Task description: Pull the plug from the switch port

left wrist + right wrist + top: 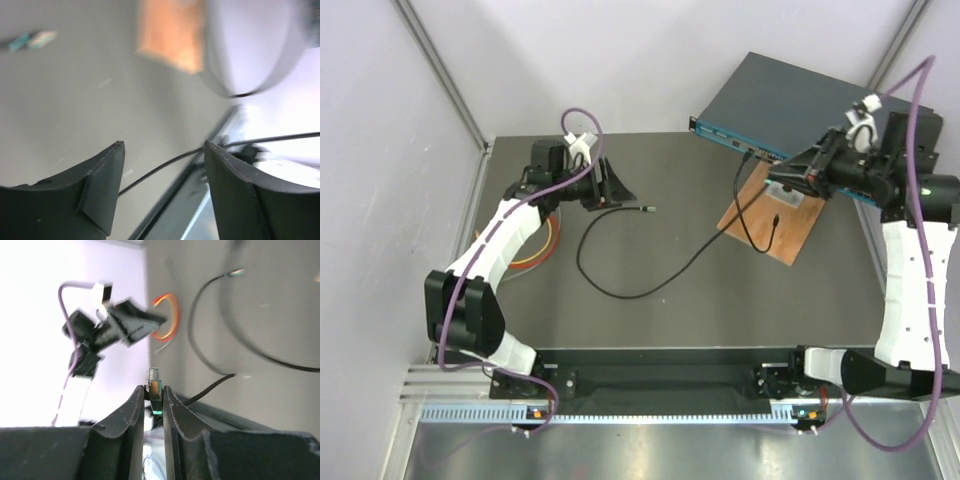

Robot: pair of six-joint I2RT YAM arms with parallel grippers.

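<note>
**Right gripper clenched on a plug beside the switch**

The plug (153, 377), small and clear with a teal boot, is pinched between the closed fingers of the right gripper (154, 388). Its tip stands free above them, in no socket. The switch (800, 95) sits at an angle in the far right corner of the tabletop (720, 300), with its teal socket face turned toward the middle. In the top view the right gripper (778, 182) hangs just in front of that face, over a wooden board (760, 230) that lies beside the switch. A black cable (620, 290) loops across the tabletop from the board toward the left. One loose end lies near the left gripper (613, 190). The left gripper (163, 145) is released, jaws wide apart and holding nothing. In its wrist view the cable passes behind the gap between the fingers. An orange coil (548, 250) lies under the left arm
</note>
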